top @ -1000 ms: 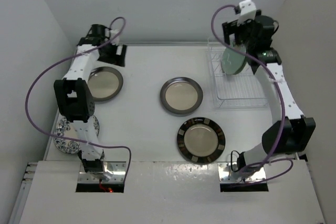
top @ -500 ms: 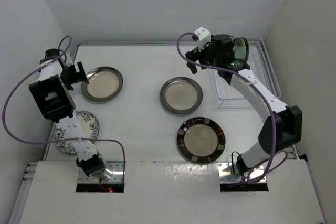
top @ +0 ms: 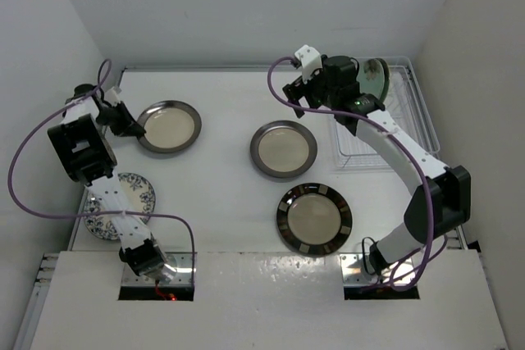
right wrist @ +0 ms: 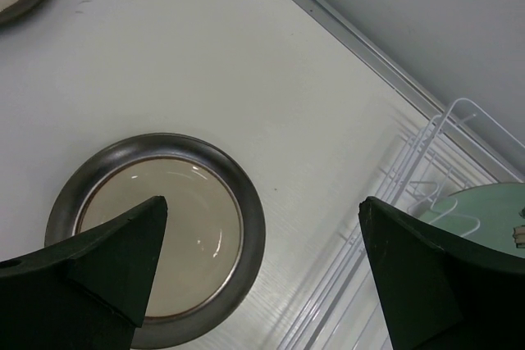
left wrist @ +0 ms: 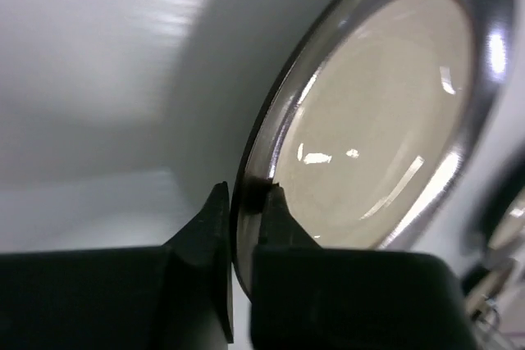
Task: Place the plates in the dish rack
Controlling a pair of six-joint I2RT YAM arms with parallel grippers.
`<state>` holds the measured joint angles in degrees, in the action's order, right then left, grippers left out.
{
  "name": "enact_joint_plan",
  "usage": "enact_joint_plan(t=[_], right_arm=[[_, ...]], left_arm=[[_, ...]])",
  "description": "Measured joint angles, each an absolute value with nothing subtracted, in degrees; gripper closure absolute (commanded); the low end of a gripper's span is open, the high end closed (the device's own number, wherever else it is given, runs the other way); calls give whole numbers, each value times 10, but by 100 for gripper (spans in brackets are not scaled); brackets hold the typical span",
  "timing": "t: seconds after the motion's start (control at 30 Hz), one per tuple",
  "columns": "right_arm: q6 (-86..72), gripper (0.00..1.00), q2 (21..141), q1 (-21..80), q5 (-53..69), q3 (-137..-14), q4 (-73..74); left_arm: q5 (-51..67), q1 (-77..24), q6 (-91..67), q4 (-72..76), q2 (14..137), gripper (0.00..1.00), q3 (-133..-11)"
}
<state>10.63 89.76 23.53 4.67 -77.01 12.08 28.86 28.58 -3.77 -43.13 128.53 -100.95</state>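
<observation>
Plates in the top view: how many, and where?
5. Cream plate far left, pinched by the left gripper; second cream plate at centre; black-banded plate nearer the arms; blue-floral plate near left, under the left arm; mint-green plate in the dish rack. Others may be hidden.

Our top camera looks down from above and behind on the whole table (top: 221, 194). Our left wrist camera sits very close and low, facing along the rim of the left plate (left wrist: 385, 112); in the top view, that left plate (top: 169, 127) lies upper left. Our right wrist camera looks down from higher, sharing the centre plate (right wrist: 160, 235) (top: 283, 149) and the rack (right wrist: 410, 161) (top: 365, 160) with it.
</observation>
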Motion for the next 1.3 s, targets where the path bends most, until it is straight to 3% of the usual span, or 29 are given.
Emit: enact_joint_plan(t=[0.2,0.73,1.0,1.3], right_arm=[[111,0,893,238,37,-770,120],[82,0,919,248,78,-792,125],[-24,0,933,218,164,-792,93],[-207,2,991,202,285,-803,-50]], left_arm=[[364,277,-50,-436,1283,100,-1031],[371,154,-1,-441,1159,100,-1115],[433,110,8,-444,1128,100,-1157],[538,27,7,-442,1120,100,-1158]])
